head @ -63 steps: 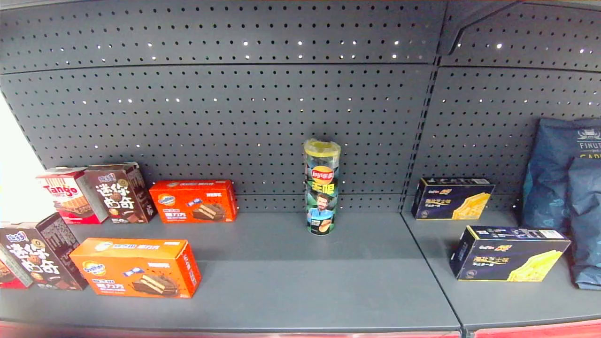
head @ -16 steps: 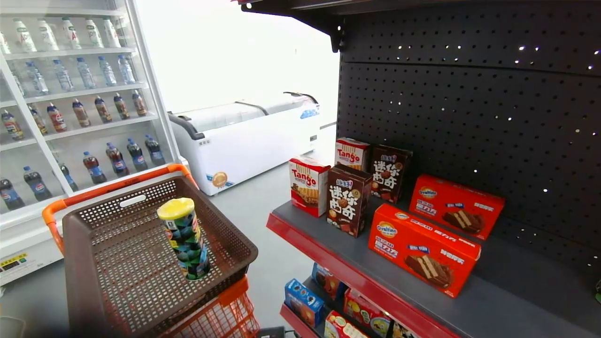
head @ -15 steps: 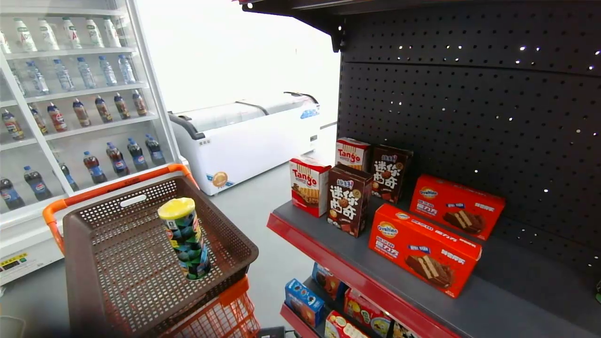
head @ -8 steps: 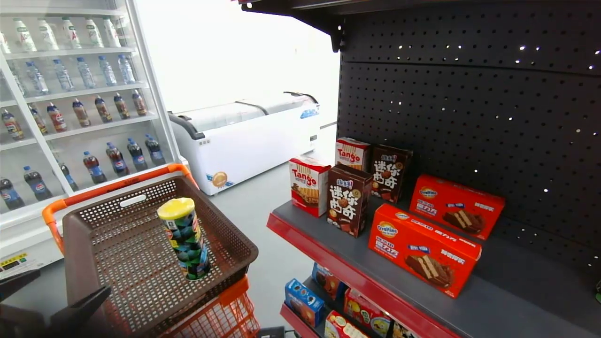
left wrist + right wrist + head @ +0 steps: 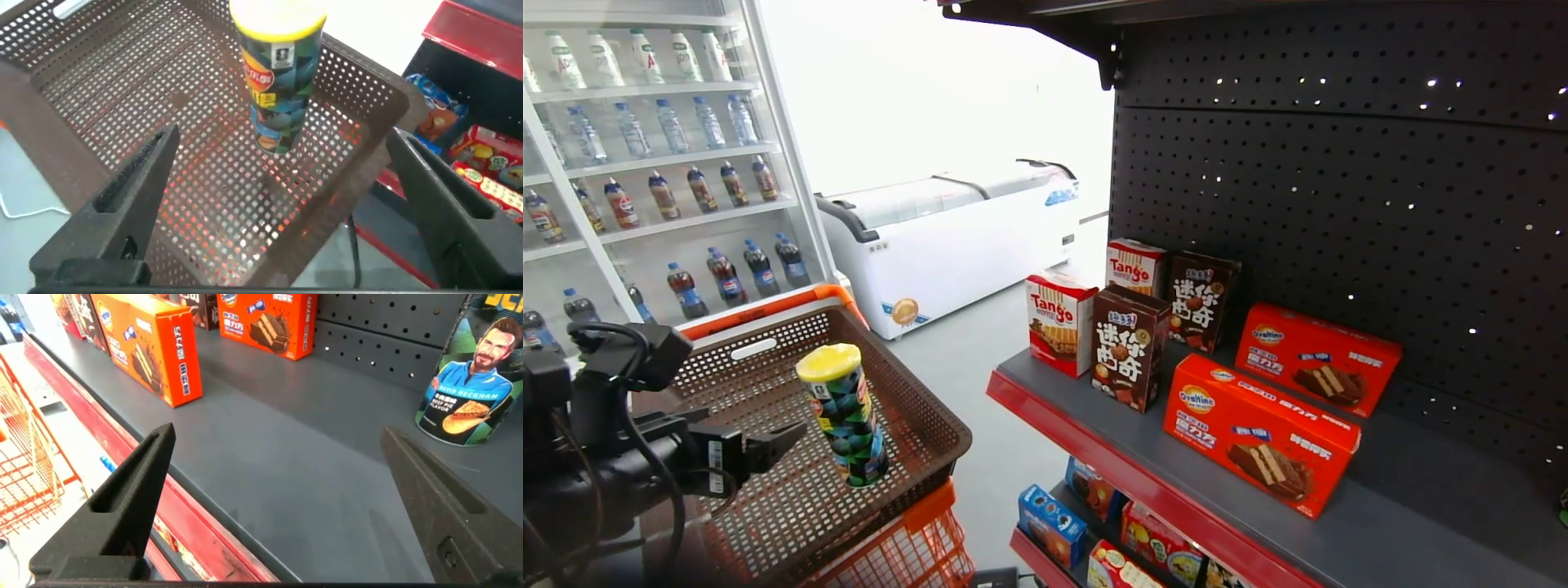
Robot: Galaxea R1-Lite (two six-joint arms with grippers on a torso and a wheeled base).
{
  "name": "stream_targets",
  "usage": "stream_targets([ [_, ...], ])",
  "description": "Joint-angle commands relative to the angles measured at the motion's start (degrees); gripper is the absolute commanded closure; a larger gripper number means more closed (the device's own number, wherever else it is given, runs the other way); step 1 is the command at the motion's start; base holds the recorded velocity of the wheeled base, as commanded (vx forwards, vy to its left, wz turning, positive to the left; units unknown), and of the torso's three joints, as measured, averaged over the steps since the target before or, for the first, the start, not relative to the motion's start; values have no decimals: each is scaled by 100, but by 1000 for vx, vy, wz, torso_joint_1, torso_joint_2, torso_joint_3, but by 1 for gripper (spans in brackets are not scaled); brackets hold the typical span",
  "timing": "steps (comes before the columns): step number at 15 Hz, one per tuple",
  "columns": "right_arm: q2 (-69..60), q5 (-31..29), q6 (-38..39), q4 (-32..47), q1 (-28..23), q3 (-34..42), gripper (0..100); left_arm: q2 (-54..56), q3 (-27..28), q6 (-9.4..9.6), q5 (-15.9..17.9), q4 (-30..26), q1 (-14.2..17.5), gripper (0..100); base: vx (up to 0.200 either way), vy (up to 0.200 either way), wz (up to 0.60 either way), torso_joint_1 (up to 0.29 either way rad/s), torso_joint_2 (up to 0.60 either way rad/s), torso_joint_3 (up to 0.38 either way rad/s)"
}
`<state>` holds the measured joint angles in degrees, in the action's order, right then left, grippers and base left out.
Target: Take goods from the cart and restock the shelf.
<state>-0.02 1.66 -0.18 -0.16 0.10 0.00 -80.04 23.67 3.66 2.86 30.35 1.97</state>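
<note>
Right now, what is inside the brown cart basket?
One chip can with a yellow lid stands upright on the perforated floor of the brown basket; no other goods are visible there. The left end effector and its arm cover the near corner in the head view.

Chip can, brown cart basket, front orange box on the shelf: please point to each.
chip can [image 5: 843,416], head view, middle of its printed side
brown cart basket [image 5: 913,400], head view, its mesh side wall
front orange box [image 5: 1250,453], head view, middle of its front face

We see a chip can [image 5: 845,425] with blue-green patches and a yellow lid [image 5: 829,362], a brown holey cart basket [image 5: 913,404], and its orange handle [image 5: 768,304].
</note>
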Motion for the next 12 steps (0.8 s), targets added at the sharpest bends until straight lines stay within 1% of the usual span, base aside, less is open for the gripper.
stream_targets([
  [1,2,1,-8,-2,-1,0,0,-1048,-30,12,4,568,-13,0,0,0,0,0,0,0],
  [2,2,1,1,-2,-1,0,0,-1207,-47,21,4,726,-13,0,0,0,0,0,0,0],
  [4,2,1,1,-2,-1,0,0,-1813,-38,39,-5,1298,-39,0,0,0,0,0,0,0],
  [6,2,1,-8,-2,-1,0,0,-2244,-56,39,-14,1966,-57,0,0,0,0,0,0,0],
  [7,2,1,-8,-2,-1,0,0,-2543,-73,39,-23,2502,-83,0,0,0,0,0,0,0],
  [10,2,1,1,-2,-1,0,0,-3202,-73,39,-84,3565,-145,0,0,0,0,0,0,0],
  [11,2,1,1,-2,-1,0,0,-3298,-56,39,-119,3706,-171,0,0,0,0,0,0,0],
  [12,2,1,-8,-2,-1,0,0,-3553,-21,47,-330,3952,-233,0,0,0,0,0,0,0],
])
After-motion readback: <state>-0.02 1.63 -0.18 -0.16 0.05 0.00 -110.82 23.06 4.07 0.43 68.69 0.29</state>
